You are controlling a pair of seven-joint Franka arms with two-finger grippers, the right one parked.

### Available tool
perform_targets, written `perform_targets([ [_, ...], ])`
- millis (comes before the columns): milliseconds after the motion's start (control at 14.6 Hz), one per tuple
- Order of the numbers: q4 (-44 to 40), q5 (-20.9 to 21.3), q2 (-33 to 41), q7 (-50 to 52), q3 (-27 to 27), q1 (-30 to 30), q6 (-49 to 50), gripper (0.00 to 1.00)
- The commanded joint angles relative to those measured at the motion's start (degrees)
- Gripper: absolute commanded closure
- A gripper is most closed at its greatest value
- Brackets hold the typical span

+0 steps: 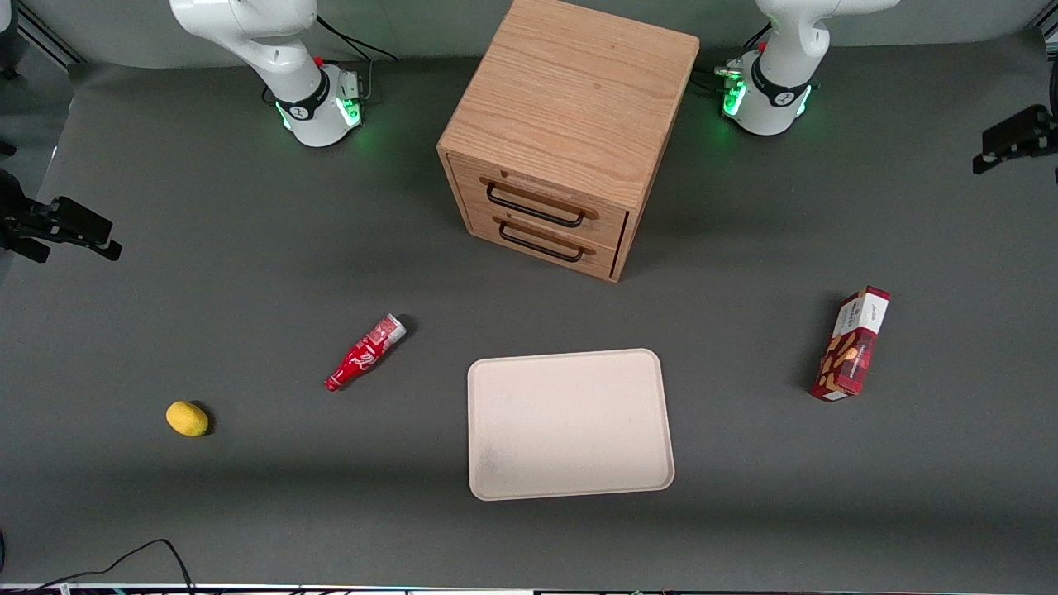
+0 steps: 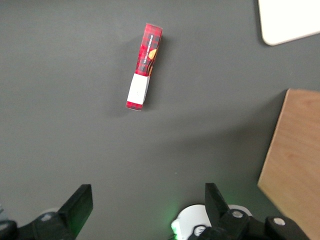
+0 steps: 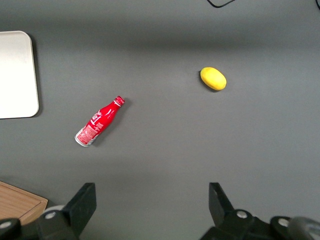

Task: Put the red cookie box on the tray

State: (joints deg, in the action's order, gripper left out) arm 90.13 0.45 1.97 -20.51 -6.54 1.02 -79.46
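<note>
The red cookie box (image 1: pixel 852 345) (image 2: pixel 144 66) lies on the grey mat toward the working arm's end of the table, apart from everything else. The beige tray (image 1: pixel 570 424) (image 2: pixel 287 20) rests flat in the middle, nearer the front camera than the cabinet, with nothing on it. My gripper (image 2: pixel 147 210) hangs high above the mat near its arm's base, open, with nothing between its fingers. The box lies well ahead of it, untouched. In the front view the gripper is at the right edge, in the upper part.
A wooden two-drawer cabinet (image 1: pixel 569 132) (image 2: pixel 295 160) stands at the back middle, drawers shut. A small red bottle (image 1: pixel 365 353) (image 3: pixel 99 121) and a yellow lemon (image 1: pixel 187 417) (image 3: pixel 213 78) lie toward the parked arm's end. The two arms' grippers stick in at the table's ends.
</note>
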Motion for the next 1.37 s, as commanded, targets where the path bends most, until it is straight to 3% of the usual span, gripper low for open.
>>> perform_targets([
  [0, -3.0, -0.2, -8.0, -9.1, -1.4, 0.4, -1.4, 0.0],
  [412, 1.4, -3.6, -20.4, -16.1, -1.7, 0.6, -15.0, 0.0],
  [824, 17.6, -5.7, -20.9, -16.1, -1.2, 0.3, -37.1, 0.0],
  [1305, 26.6, -6.1, -24.6, -16.1, 1.0, 0.2, -56.4, 0.0],
])
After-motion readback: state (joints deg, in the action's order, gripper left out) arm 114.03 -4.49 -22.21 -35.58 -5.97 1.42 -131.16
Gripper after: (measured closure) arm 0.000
